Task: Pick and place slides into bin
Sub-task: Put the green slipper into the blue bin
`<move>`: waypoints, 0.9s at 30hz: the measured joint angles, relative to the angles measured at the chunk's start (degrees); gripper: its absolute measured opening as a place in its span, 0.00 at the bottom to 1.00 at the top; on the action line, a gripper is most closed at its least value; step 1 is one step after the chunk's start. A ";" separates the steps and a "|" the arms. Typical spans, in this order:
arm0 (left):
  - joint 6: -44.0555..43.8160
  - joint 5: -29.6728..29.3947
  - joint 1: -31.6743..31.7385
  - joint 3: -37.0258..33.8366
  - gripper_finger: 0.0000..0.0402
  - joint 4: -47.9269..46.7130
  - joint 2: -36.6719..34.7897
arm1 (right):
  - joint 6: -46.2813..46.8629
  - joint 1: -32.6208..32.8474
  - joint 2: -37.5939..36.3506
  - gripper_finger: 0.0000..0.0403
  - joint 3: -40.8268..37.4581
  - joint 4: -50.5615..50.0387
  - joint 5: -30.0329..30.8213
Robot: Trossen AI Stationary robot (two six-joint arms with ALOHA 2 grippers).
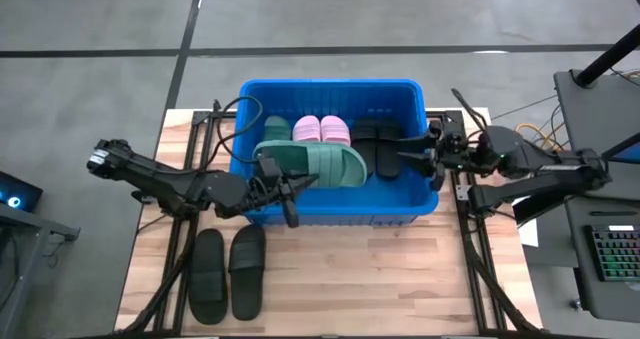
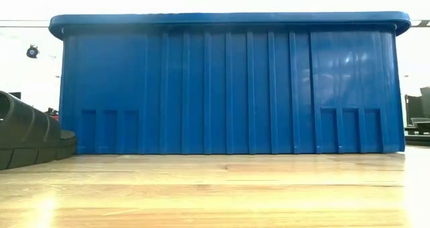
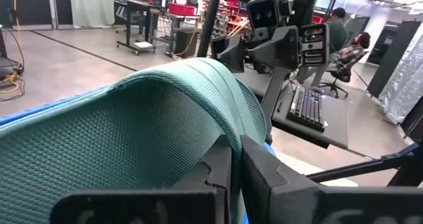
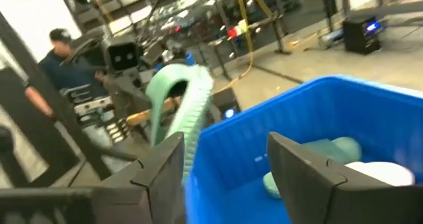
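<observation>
Seen from above, a bright blue bin [image 1: 335, 214] sits at the middle of a pale wooden table [image 1: 400, 279]. Inside it lie a pink pair of slides [image 1: 321, 130], a black pair [image 1: 377, 144] beside them toward the right, and one green slide [image 1: 276, 130] at the left. The left tool [image 1: 283, 187] reaches in from the left, over the bin's near left corner. Its fingers are pinched tight on a second green slide [image 1: 325, 164], which it holds above the bin's near left part. The right tool [image 1: 412, 151] hangs over the bin's right side, beside the black pair. Another dark pair of slides [image 1: 228, 274] lies on the table in front of the bin, toward the left.

From table height, the bin's ribbed blue wall [image 2: 228, 87] fills nearly the whole picture. The edge of a dark slide [image 2: 30, 137] shows at the far left, on the table.

In the left wrist view, the held green slide [image 3: 132, 138] fills the foreground, clamped between that arm's dark fingers [image 3: 264, 178].

In the right wrist view, the right tool [image 4: 228, 161] has its fingers spread wide, with nothing between them. Past them are the bin's blue wall [image 4: 251, 145], the raised green slide [image 4: 182, 102], and, in the room beyond, a person wearing a cap [image 4: 56, 55].
</observation>
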 joint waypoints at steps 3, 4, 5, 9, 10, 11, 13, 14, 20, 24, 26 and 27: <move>0.21 0.01 -0.01 0.00 0.00 0.03 0.35 | -0.02 0.02 3.63 0.51 2.10 -0.04 -1.93; 0.37 0.02 -0.01 -0.02 0.00 -0.07 0.39 | -0.03 0.02 4.79 0.52 2.63 -0.01 -2.13; 0.49 0.02 -0.01 -0.02 0.00 -0.15 0.40 | -0.02 0.02 5.91 0.52 3.07 -0.11 -2.18; 2.35 -0.54 -0.03 -0.02 0.00 -0.05 0.40 | -0.01 0.02 10.00 0.52 5.28 -0.12 -4.67; 2.90 -1.21 -0.03 -0.02 0.00 -0.12 0.40 | -0.02 0.02 10.91 0.52 5.91 -0.04 -5.25; 3.17 -1.60 -0.02 -0.02 0.00 -0.15 0.40 | 0.00 0.04 11.73 0.52 6.55 -0.05 -6.29; 3.52 -2.02 -0.01 -0.02 0.00 -0.06 0.40 | -0.02 0.04 13.34 0.52 7.87 -0.03 -9.01; 3.82 -2.40 -0.01 -0.02 0.00 -0.07 0.40 | -0.04 0.04 14.17 0.52 8.58 0.00 -10.13; 5.10 -3.04 -0.01 -0.02 0.00 -0.07 0.38 | -1.87 0.02 18.05 0.52 13.08 -2.31 -10.67; 7.48 -3.15 -0.17 0.37 0.00 -0.13 0.35 | -4.53 0.01 20.19 0.52 16.24 -6.19 -10.19; 8.01 -3.18 -0.17 0.36 0.00 0.24 0.34 | -5.99 0.00 20.95 0.52 17.56 -7.60 -10.10; 8.29 -3.19 -0.17 0.32 0.00 0.30 0.34 | -6.43 0.00 21.22 0.52 18.19 -8.28 -10.08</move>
